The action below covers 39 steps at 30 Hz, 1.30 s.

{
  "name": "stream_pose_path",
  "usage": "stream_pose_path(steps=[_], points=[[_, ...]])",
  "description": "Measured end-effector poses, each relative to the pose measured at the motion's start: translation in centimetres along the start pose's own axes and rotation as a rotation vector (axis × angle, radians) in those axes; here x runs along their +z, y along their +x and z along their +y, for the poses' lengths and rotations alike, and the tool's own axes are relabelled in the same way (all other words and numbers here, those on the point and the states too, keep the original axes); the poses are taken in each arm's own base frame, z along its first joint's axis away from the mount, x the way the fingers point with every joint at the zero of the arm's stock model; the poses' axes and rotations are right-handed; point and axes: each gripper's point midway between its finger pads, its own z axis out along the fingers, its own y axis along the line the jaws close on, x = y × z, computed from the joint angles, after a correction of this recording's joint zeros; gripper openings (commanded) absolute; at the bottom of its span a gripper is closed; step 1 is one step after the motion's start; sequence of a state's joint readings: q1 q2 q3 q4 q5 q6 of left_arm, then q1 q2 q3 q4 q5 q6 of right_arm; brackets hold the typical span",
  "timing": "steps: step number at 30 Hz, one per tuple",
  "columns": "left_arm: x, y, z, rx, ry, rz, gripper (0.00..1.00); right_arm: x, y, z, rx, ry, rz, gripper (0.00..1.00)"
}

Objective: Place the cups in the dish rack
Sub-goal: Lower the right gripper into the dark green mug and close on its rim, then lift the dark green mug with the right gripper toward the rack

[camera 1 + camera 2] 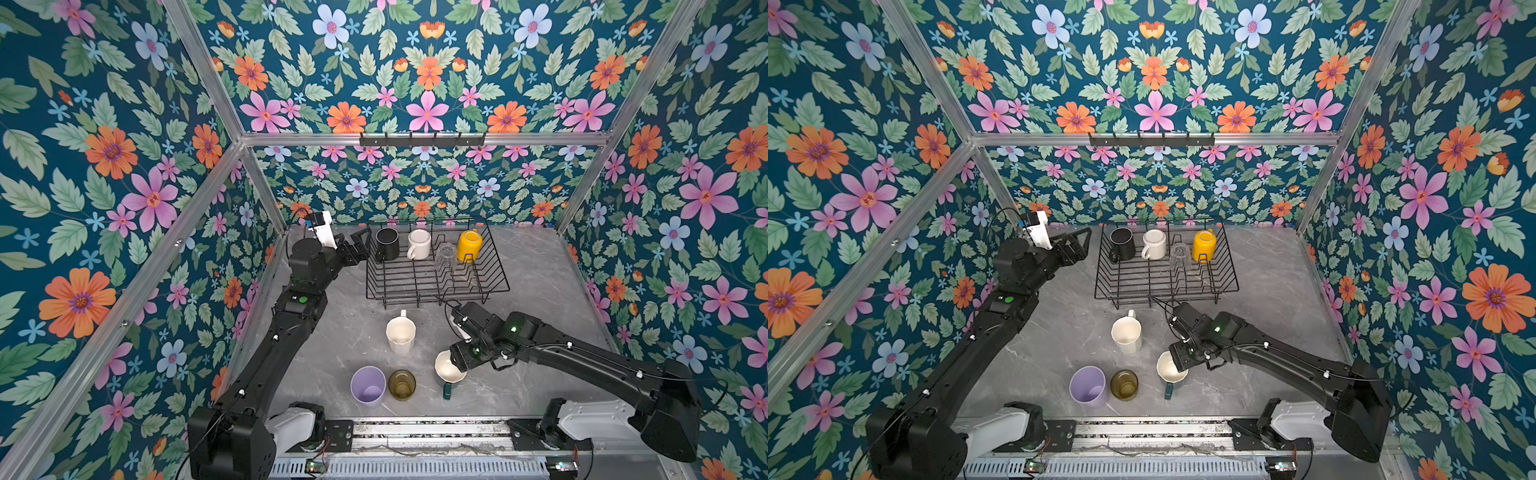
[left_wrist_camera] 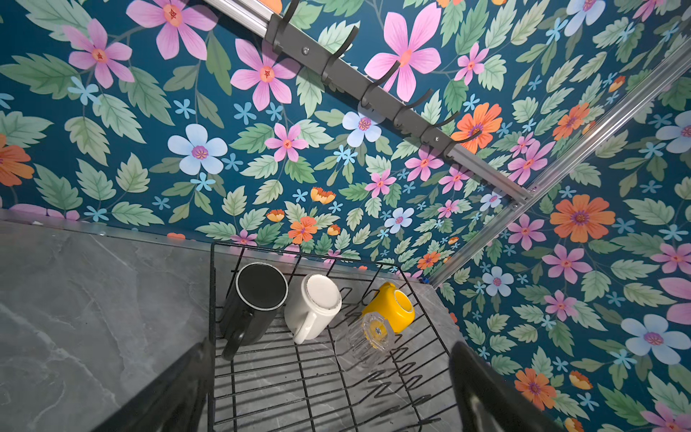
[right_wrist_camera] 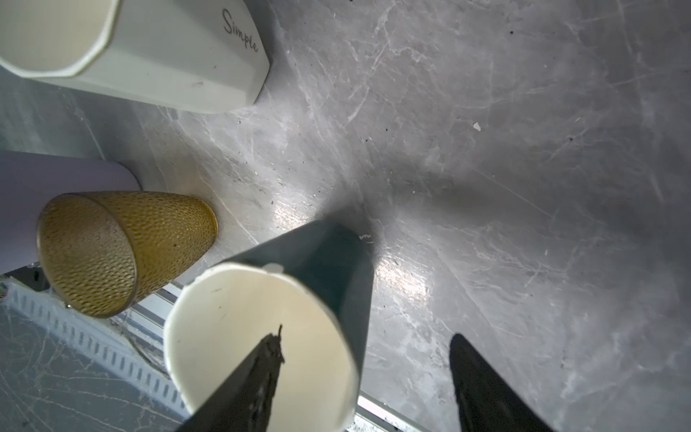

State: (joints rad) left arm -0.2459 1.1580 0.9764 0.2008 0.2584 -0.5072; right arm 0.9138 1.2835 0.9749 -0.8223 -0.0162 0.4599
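The black wire dish rack [image 1: 415, 295] stands at the back and holds a black mug [image 1: 387, 243], a white mug [image 1: 419, 244], a clear glass [image 1: 445, 255] and a yellow mug [image 1: 469, 245]. On the table stand a tall white mug [image 1: 401, 334], a lilac tumbler [image 1: 368, 385], an olive-amber glass [image 1: 402, 384] and a green mug with a white inside [image 1: 449, 370]. My left gripper [image 1: 359, 245] hangs open by the rack's back left corner, holding nothing. My right gripper [image 3: 368, 338] is open astride the green mug's [image 3: 329, 262] wall, one finger inside and one outside.
Floral walls and aluminium posts close in the grey marble table [image 1: 540, 332] on three sides. A black hook rail [image 1: 422, 140] runs along the back wall, high above the rack. The arms' base rail [image 1: 415, 432] lies along the front edge.
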Motion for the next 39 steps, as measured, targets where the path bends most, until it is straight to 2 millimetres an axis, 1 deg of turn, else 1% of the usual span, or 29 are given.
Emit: stream_pose_path(steps=[4,9,16,21,25,28,34,35,39], points=[[-0.6,-0.3,-0.2,0.016,0.004,-0.009,1.0,0.6,-0.5,0.2,-0.033,0.01,0.011,0.71],[-1.3,-0.4,-0.4,0.031,0.011,-0.013,1.0,1.7,-0.7,0.5,-0.093,0.01,0.042,0.65],[-1.6,-0.3,-0.7,0.044,0.026,-0.008,1.0,3.3,-1.2,1.2,-0.157,-0.004,0.075,0.5],[-1.9,-0.1,-0.7,0.048,0.028,-0.006,1.0,3.8,-1.1,1.4,-0.189,-0.01,0.092,0.35],[-1.9,0.1,-0.6,0.05,0.028,-0.006,1.0,3.9,-1.2,1.5,-0.202,-0.009,0.095,0.26],[-1.9,0.2,-0.5,0.049,0.025,-0.003,1.0,3.8,-1.0,1.4,-0.205,-0.006,0.102,0.17],[-2.0,0.2,-0.5,0.049,0.026,-0.005,1.0,3.0,-1.1,0.6,-0.199,0.028,0.085,0.02],[-2.1,0.1,-0.5,0.05,0.028,-0.007,1.0,2.7,-1.1,0.5,-0.197,0.031,0.079,0.0],[-2.3,0.0,-0.8,0.054,0.041,-0.022,1.0,1.7,-1.1,0.6,-0.173,0.024,0.058,0.0]])
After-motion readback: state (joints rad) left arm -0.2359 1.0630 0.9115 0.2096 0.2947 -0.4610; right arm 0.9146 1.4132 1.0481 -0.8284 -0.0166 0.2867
